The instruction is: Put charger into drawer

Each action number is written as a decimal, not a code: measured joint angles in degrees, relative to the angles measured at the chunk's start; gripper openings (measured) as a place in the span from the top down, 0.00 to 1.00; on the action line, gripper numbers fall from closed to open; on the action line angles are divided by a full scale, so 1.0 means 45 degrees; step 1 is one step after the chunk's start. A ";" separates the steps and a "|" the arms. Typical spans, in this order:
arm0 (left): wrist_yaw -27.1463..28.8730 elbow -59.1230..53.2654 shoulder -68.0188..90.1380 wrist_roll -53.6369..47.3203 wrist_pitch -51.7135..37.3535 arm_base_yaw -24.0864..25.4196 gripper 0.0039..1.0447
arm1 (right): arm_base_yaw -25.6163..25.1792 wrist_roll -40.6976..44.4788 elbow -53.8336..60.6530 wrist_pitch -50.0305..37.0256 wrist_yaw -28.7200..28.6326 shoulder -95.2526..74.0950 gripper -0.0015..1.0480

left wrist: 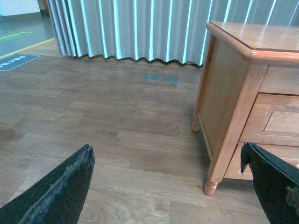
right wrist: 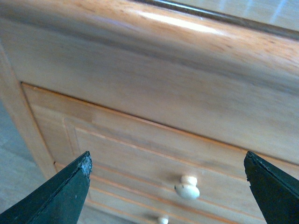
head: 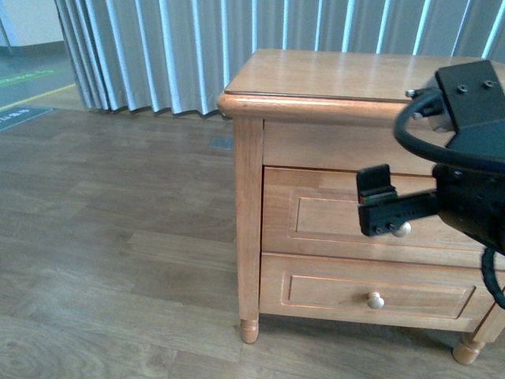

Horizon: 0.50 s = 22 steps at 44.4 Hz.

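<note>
The drawer (head: 331, 213) is the upper of two in a honey-brown wooden cabinet (head: 316, 75), and it is closed. Its round pale knob (head: 402, 230) peeks out just behind my right gripper (head: 377, 207), which hangs open right in front of it. In the right wrist view the knob (right wrist: 187, 187) sits on the drawer front (right wrist: 135, 149) between the spread fingers of the right gripper (right wrist: 167, 163), a short way off. My left gripper (left wrist: 167, 154) is open and empty over the floor, left of the cabinet's front leg (left wrist: 211, 186). I cannot make out the charger; my right arm covers the right part of the cabinet top.
A similar lower drawer (head: 331, 294) with its own knob (head: 375, 300) lies beneath. Grey pleated curtains (head: 197, 47) hang behind the cabinet. Wood-plank floor (head: 110, 237) spreads to the left. A black cable (head: 418, 146) loops off my right arm.
</note>
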<state>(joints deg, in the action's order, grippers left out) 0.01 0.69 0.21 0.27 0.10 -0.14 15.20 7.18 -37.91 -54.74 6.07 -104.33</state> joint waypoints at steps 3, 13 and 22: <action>0.0005 0.0000 0.0000 -0.0005 0.0000 0.0000 0.06 | -0.0243 -0.0049 0.1025 0.0107 -0.0350 0.1044 0.08; 0.0005 0.0000 0.0000 0.0000 0.0000 0.0000 0.06 | -0.2127 -0.0743 0.3682 0.2074 -0.1685 0.6251 0.08; 0.0000 0.0000 0.0000 -0.0005 0.0000 0.0000 0.06 | -0.3823 -0.1569 0.4799 0.3954 -0.3143 0.9559 0.08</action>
<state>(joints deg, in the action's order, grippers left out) 0.01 0.69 0.21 0.25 0.10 -0.14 -2.00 0.12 -16.32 -36.95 -8.08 -61.32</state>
